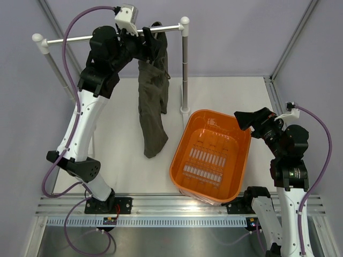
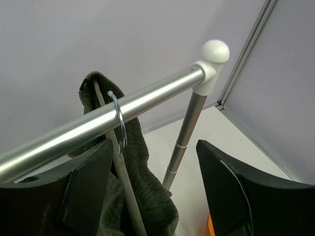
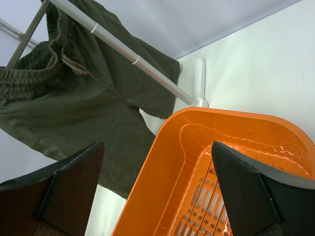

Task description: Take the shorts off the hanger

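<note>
The dark olive shorts (image 1: 151,101) hang from the silver rail (image 1: 107,35), legs trailing down to the table. In the left wrist view the thin hanger (image 2: 125,186) runs down from its metal hook (image 2: 118,115), which loops over the rail, with the waistband (image 2: 147,182) bunched beside it. My left gripper (image 1: 150,40) (image 2: 152,147) is up at the rail and open. Hanger and waistband lie between its jaws, close to the left finger (image 2: 83,187). My right gripper (image 1: 244,119) (image 3: 157,147) stands open and holds nothing at the orange basket's far right corner.
The orange basket (image 1: 181,147) (image 3: 167,187) sits on the table right of the shorts. The rail's right post (image 1: 185,69) (image 2: 184,137) stands between shorts and basket, topped by a white ball (image 2: 215,50). Grey walls close in behind and at both sides.
</note>
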`<state>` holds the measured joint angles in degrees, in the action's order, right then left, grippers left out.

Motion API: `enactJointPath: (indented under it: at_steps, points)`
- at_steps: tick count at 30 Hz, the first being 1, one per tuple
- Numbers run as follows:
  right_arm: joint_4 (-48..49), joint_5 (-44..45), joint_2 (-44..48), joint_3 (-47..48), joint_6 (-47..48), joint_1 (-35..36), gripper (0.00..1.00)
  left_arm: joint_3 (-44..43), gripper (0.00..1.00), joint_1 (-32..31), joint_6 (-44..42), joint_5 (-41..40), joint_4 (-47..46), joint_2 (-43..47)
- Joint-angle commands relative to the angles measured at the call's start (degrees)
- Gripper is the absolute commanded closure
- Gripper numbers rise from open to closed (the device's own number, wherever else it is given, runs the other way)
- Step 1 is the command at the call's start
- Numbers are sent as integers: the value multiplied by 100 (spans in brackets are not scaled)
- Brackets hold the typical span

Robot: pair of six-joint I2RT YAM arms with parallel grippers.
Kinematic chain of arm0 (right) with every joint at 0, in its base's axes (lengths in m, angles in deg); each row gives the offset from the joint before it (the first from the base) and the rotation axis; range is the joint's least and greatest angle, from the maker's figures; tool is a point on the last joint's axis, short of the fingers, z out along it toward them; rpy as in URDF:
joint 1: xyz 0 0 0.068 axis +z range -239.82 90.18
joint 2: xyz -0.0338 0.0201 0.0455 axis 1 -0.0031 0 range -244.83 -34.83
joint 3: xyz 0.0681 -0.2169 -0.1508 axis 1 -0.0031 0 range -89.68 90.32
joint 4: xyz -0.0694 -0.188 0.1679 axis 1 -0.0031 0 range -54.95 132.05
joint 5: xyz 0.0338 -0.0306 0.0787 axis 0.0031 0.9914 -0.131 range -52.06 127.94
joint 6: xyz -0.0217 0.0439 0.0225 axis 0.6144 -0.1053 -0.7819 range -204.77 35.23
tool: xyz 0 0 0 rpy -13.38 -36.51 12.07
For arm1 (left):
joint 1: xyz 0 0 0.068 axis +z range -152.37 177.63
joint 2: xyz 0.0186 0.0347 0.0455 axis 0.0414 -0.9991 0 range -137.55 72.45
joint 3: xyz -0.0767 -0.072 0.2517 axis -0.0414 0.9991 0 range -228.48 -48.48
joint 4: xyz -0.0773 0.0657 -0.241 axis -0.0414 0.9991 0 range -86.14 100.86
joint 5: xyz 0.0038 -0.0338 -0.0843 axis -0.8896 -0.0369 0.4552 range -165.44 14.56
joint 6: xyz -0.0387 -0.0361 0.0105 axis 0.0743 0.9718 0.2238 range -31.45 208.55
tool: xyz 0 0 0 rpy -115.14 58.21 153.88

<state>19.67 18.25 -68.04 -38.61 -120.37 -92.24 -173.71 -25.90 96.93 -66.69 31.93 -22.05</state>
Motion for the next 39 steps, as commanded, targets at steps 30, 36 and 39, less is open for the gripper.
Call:
enactJointPath:
  at_steps: [30,36,39]
  points:
    - [672,-115,-396,-343,141,-22,0,-309,35,-11,-697,-699,-355,-886]
    - [760,-167,-476,-387,123,-22,1,-265,38,-11,-794,-849,-127,-877]
    - [813,-185,-485,-431,97,-22,0,-125,42,-11,-803,-1051,-101,-807]
